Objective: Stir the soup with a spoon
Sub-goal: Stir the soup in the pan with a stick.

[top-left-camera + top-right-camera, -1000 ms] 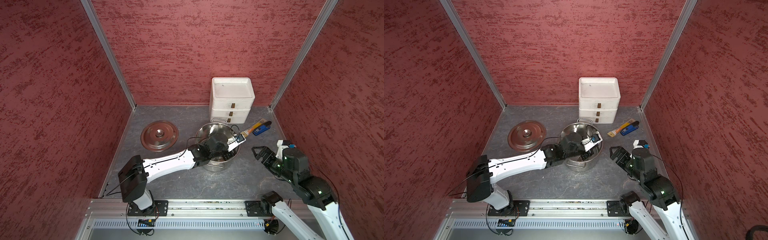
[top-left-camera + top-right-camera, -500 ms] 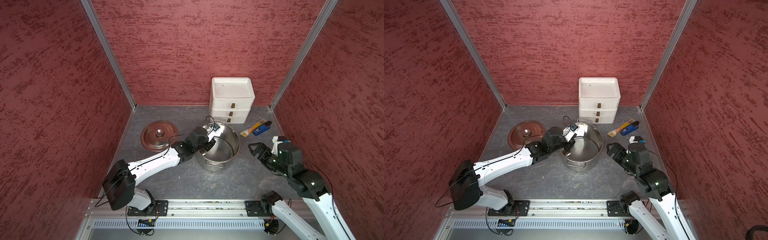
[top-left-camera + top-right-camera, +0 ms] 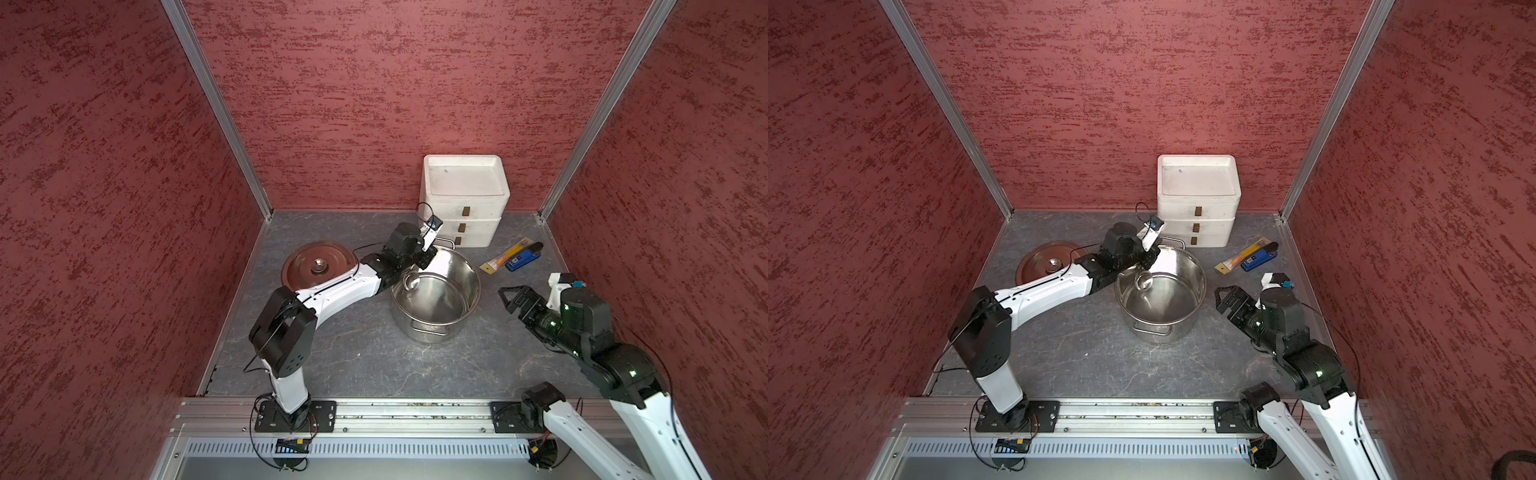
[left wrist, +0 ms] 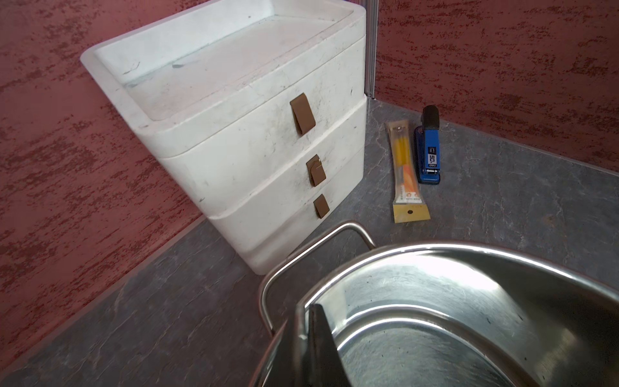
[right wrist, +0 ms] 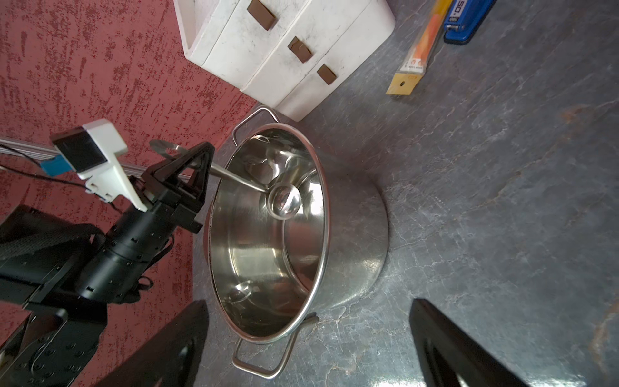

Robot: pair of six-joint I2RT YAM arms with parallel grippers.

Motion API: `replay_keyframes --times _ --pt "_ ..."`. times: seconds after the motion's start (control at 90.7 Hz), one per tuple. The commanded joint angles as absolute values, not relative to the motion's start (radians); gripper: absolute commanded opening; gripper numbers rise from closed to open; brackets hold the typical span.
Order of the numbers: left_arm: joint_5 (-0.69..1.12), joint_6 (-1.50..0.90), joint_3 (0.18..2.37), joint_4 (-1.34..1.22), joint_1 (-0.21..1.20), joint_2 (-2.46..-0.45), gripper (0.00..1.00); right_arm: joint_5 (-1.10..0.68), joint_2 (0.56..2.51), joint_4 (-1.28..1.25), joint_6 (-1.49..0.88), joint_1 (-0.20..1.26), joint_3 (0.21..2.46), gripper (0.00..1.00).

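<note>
We take this to be the stirring step itself. On the counter (image 3: 353, 357) the pot (image 3: 467, 286) stands open, and we see no soup in it, only bare steel. Our left fingers (image 5: 201, 187) are clamped tight on the handle of the spoon (image 5: 283, 201) just outside the rim. The handle slants over that rim, and the small bowl hangs inside the pot near the same wall, seemingly clear of the bottom. Our right fingers (image 5: 442, 341) are spread wide and hold nothing, off on the pot's other side and apart from it.

Next, we judge, the bowl must go lower and sweep round the inside. That calls for the arm to carry the spoon round over the pot, with only a little turn of the wrist, and for a firm grip, since the thin handle could twist.

As for room, red walls close three sides. The white drawer unit (image 3: 463, 208) stands just behind the pot's rear loop handle, so the far side is tight. The lid (image 3: 307, 266) lies flat near the pot, under our left arm. The front of the counter is open. The orange packet (image 3: 505, 259) and the blue tool (image 3: 521, 259) lie together well apart from the pot
</note>
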State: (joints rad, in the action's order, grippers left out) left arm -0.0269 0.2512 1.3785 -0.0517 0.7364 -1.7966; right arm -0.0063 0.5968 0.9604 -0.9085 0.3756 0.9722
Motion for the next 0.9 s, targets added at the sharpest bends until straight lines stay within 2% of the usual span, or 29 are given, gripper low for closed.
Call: replay_keyframes --times 0.0,0.231,0.474,0.893 --pt "0.005 0.259 1.464 -0.095 0.761 -1.846 0.0 0.023 0.578 0.999 -0.907 0.38 1.011 0.99" --pt "0.019 0.285 1.566 -0.1 0.854 -1.921 0.0 0.038 0.546 1.034 -0.926 0.38 1.011 0.98" --pt "0.02 0.308 1.572 -0.086 0.971 -1.925 0.0 0.033 0.533 1.034 -0.93 0.38 1.002 0.98" --pt "-0.102 0.264 1.231 -0.031 1.12 -1.626 0.0 0.015 0.476 1.014 -0.965 0.379 0.928 0.99"
